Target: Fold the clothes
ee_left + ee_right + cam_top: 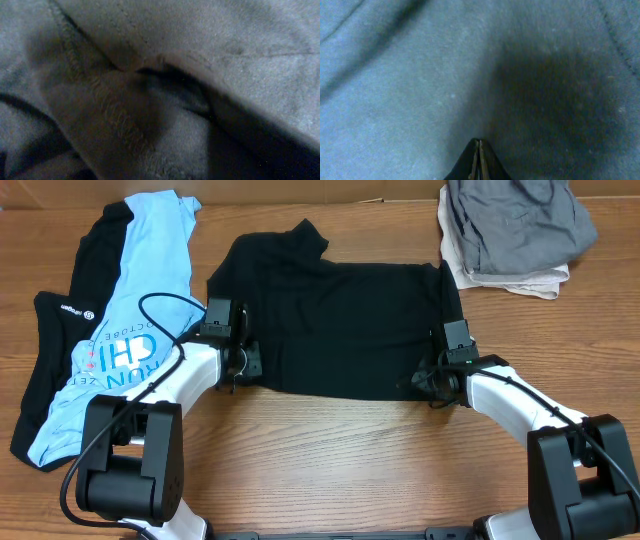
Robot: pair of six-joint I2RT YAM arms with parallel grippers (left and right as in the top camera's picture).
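Observation:
A black shirt (340, 320) lies spread flat in the middle of the wooden table. My left gripper (243, 365) is at its lower left edge. In the left wrist view bunched black fabric (225, 40) fills the frame and hides the fingers. My right gripper (432, 385) is at the shirt's lower right corner. In the right wrist view its fingers (479, 150) are pressed together on the shirt's cloth (420, 75).
A light blue printed shirt (140, 300) lies on another black garment (55, 330) at the left. A pile of grey clothes (515, 220) on a beige piece (510, 282) sits at the back right. Bare wood runs along the front edge.

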